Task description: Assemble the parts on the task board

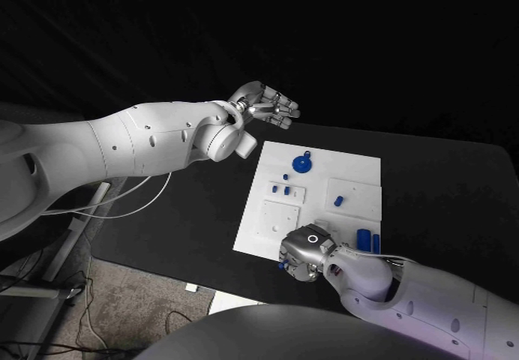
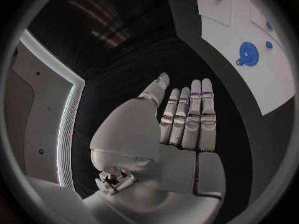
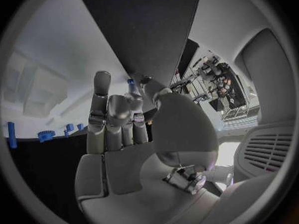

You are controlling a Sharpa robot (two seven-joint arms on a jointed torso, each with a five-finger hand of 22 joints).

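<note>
Right hand (image 1: 306, 252), silver and many-fingered, sits over the near edge of the white rectangular task board (image 1: 362, 169), fingers curled in. A small blue part (image 3: 131, 81) shows at its fingertips in the right wrist view, pinched between thumb and a finger; the head view shows a spot of blue under the hand at the board's near edge.

Left hand (image 1: 263, 105) hangs above the black table (image 1: 454, 187), beyond the board's far left corner and apart from it. Its fingers (image 2: 196, 114) lie straight and side by side, palm bare, holding nothing.

On the board, a round blue disc part with a small lug (image 1: 303, 162) lies near the far edge. Nearer, small blue pegs (image 1: 279, 187) stand on the left side, one blue piece (image 1: 338, 200) lies on a raised white square plate in the middle right, and two upright blue cylinders (image 1: 369, 240) stand just beside the right hand, toward the board's near right corner.

The right hand and its white forearm (image 1: 400, 289) cover the board's near edge.
</note>
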